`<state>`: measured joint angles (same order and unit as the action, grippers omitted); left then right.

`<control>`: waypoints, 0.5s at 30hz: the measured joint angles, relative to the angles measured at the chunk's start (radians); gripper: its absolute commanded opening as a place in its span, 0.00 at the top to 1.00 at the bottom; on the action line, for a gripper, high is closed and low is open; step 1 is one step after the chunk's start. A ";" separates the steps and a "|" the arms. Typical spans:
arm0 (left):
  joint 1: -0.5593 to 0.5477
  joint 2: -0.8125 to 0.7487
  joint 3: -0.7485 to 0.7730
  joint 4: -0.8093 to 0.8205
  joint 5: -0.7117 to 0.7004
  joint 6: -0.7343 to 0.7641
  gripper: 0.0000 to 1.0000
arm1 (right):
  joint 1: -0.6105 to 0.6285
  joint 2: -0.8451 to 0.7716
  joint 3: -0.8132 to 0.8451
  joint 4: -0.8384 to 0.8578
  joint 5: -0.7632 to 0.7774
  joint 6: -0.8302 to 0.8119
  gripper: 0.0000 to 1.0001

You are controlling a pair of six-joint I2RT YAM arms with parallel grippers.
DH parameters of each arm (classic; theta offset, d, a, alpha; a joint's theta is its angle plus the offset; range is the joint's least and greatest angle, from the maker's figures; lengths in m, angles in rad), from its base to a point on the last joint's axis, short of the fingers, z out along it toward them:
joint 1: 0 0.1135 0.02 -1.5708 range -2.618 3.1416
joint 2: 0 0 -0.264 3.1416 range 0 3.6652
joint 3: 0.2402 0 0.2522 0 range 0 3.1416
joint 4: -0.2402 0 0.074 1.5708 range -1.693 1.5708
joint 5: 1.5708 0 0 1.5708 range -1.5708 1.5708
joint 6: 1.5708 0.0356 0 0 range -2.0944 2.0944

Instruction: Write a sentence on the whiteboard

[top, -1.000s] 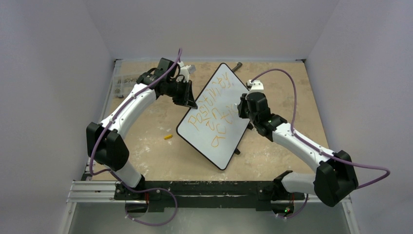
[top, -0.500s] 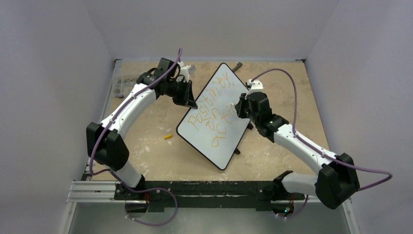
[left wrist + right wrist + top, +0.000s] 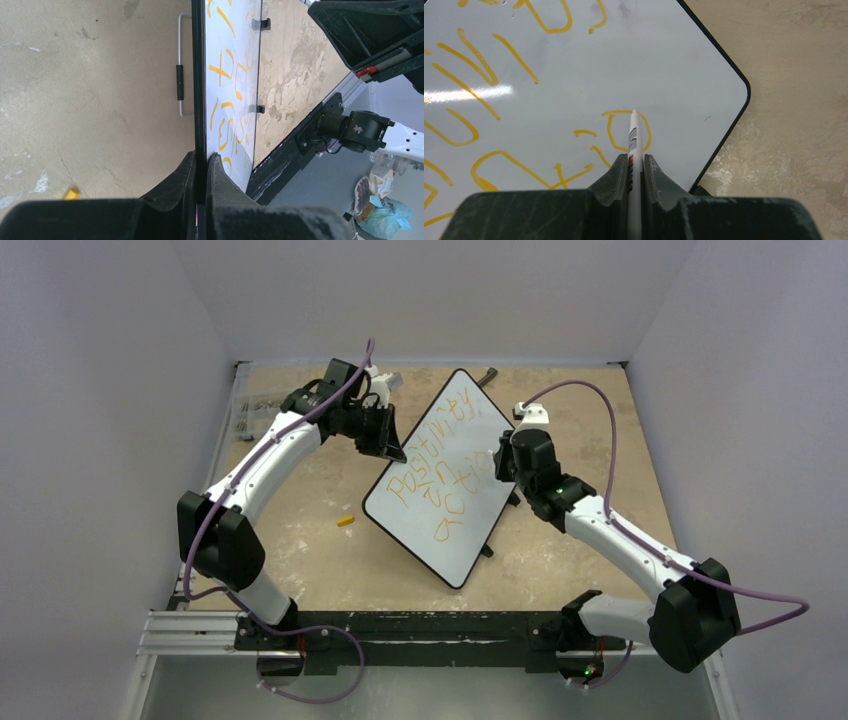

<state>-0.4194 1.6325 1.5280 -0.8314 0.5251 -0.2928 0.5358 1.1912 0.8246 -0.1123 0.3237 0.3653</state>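
The whiteboard (image 3: 450, 502) lies tilted mid-table, with orange-yellow lettering (image 3: 430, 472) in three lines. My left gripper (image 3: 390, 452) is shut on its left edge; in the left wrist view the black frame (image 3: 199, 75) runs between the fingers (image 3: 185, 175). My right gripper (image 3: 497, 462) is shut on a white marker (image 3: 634, 145). The marker's tip touches the board at a round letter (image 3: 611, 127) near the board's right corner (image 3: 744, 90).
A small yellow cap (image 3: 345, 521) lies on the tan table left of the board. A metal stand handle (image 3: 181, 70) shows behind the board. Small parts (image 3: 250, 410) sit at the far left edge. Grey walls enclose the table.
My right gripper has shifted slightly right and away along the board with the marker. The left arm and the board have not moved.
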 measured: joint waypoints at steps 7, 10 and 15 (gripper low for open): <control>0.000 0.000 0.000 0.000 0.000 0.000 1.00 | -0.035 0.059 0.036 0.005 -0.002 -0.003 1.00; 0.000 0.000 0.000 0.000 -0.001 0.000 1.00 | -0.050 0.082 0.059 0.009 -0.005 -0.005 1.00; 0.000 0.000 0.000 0.000 -0.001 0.000 1.00 | -0.060 0.112 0.097 0.026 -0.025 -0.007 1.00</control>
<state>-0.4198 1.6325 1.5280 -0.8314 0.5243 -0.2928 0.4755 1.3033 0.9211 -0.0864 0.2989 0.3584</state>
